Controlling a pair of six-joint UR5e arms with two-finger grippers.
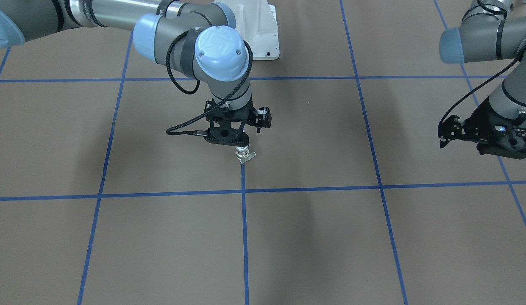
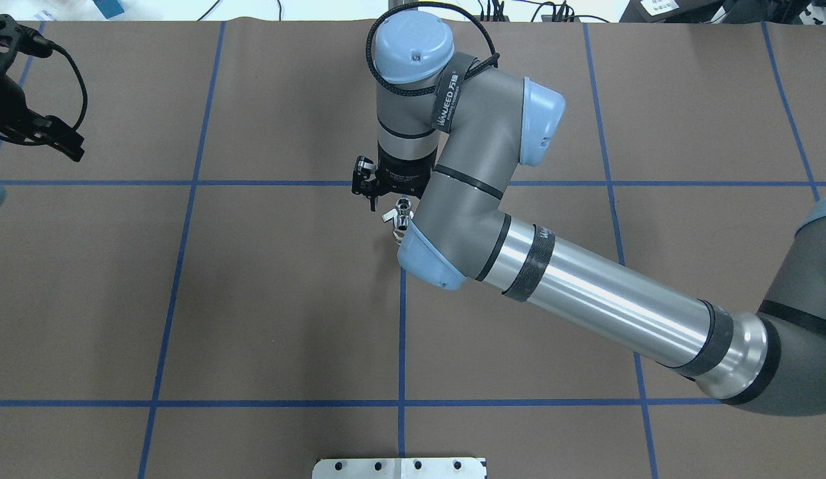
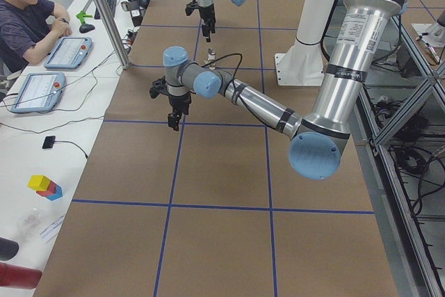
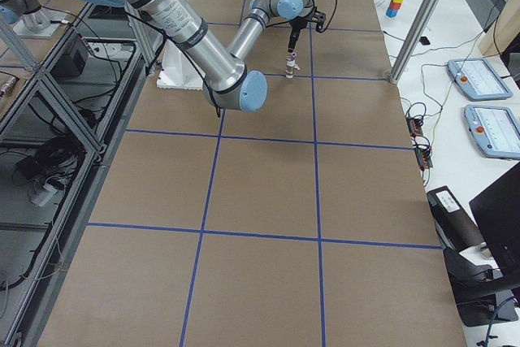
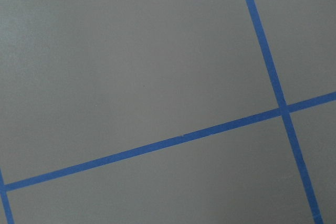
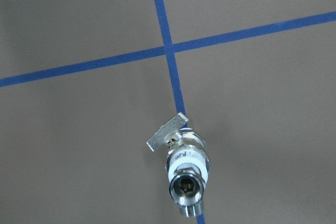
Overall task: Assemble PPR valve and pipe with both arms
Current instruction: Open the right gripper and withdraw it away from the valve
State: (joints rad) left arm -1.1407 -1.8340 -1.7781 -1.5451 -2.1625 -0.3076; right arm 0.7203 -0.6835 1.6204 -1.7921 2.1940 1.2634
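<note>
The PPR valve [image 6: 187,157] stands upright on the brown table on a blue tape line, its flat lever tab [image 6: 166,135] sticking out to one side. The pipe [image 6: 185,187], a chrome stub with a dark bore, sits on the valve's top end. The valve also shows in the front view [image 1: 244,155] and the overhead view [image 2: 401,218]. My right gripper [image 1: 240,145] hovers just above the valve. No finger touches it in the right wrist view, and the jaws look apart. My left gripper [image 1: 443,135] is open and empty, far off to the side above bare table [image 2: 66,141].
The white bolted pedestal [image 1: 263,40] stands behind the right gripper. My right forearm [image 2: 586,286] stretches across the table's middle. An operator [image 3: 28,12] with tablets [image 3: 66,52] sits at a side bench. Blue tape lines [image 5: 157,145] grid the brown mat.
</note>
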